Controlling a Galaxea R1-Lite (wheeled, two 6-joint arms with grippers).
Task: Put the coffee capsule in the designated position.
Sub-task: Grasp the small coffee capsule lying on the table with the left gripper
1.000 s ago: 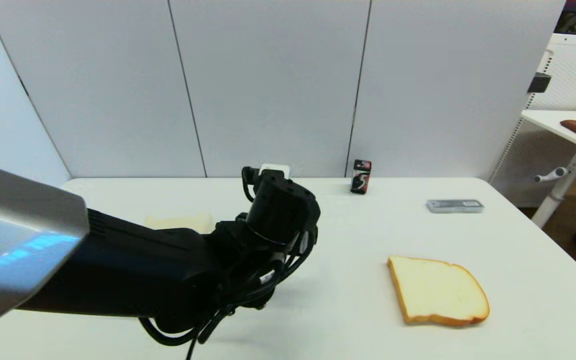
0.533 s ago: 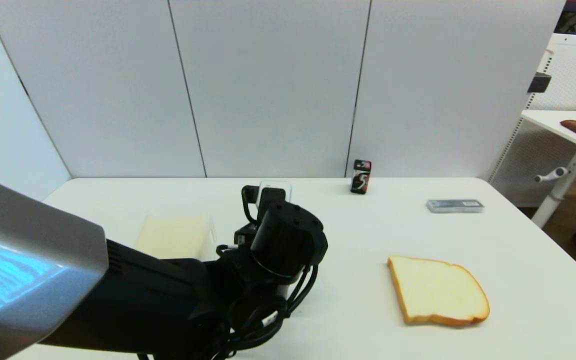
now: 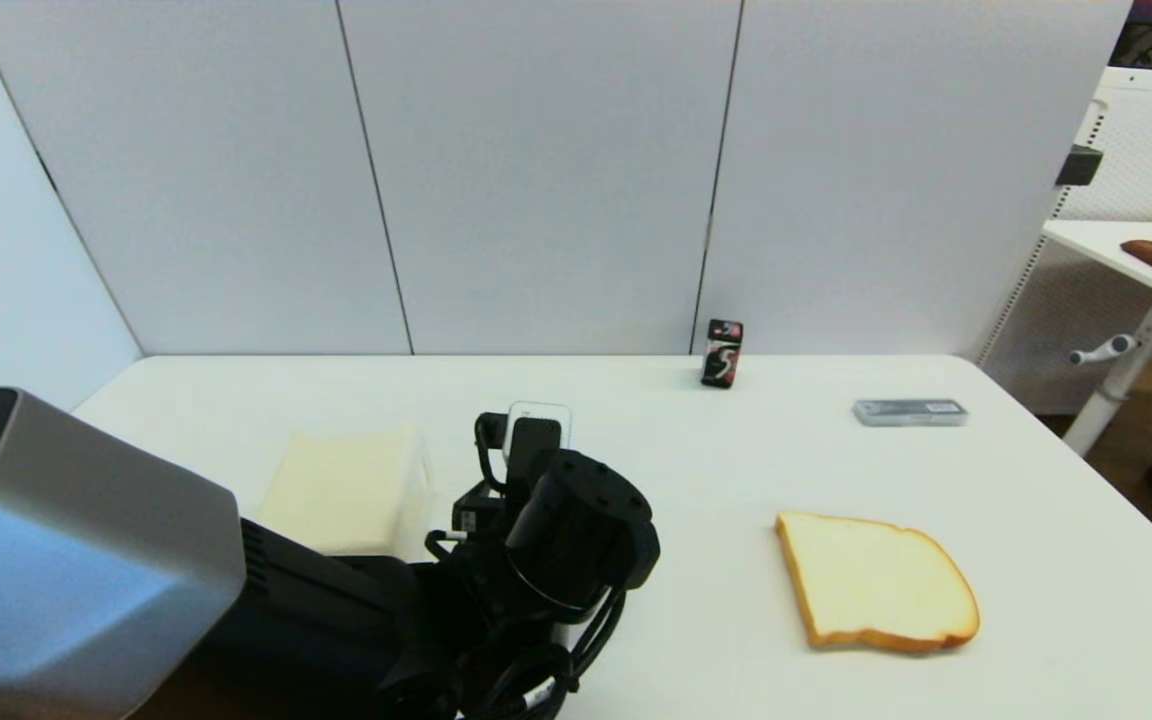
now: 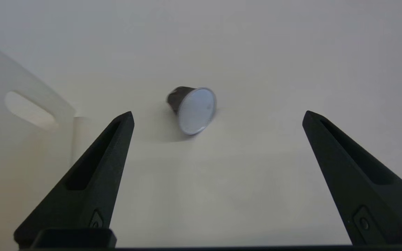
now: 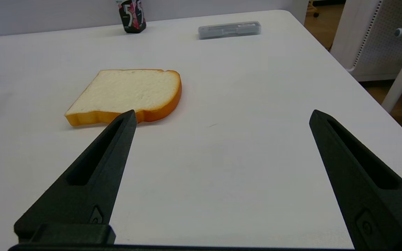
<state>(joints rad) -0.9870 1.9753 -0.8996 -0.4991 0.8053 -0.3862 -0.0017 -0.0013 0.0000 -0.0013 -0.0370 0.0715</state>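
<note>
Left pincer (image 4: 216,116) is spread wide, holding nothing, and your coffee capsule (image 4: 192,109) lies on its side on the table (image 4: 291,69) just ahead of the fingertips, apart from both, silver foil face tipped toward the wrist camera. From the head view you can see what changed over the last second: the left arm (image 3: 546,530) has pulled back toward the robot and dropped lower, uncovering more of the pale bin beside it. That bin, with its handle slot, also shows at the edge of the left wrist view, near the capsule but not touching it. The capsule itself is hidden behind the wrist in the head view. The retreat probably means you now have a lined-up approach: the capsule sits between the finger lines, so a forward reach and a close should take it. Watch it, though; it looks likely to roll if nudged. Right pincer (image 5: 222,116) hangs wide and empty, idle near the bread slice (image 5: 127,94), with the gum pack (image 5: 132,15) and a grey case (image 5: 229,29) at the far edge.
</note>
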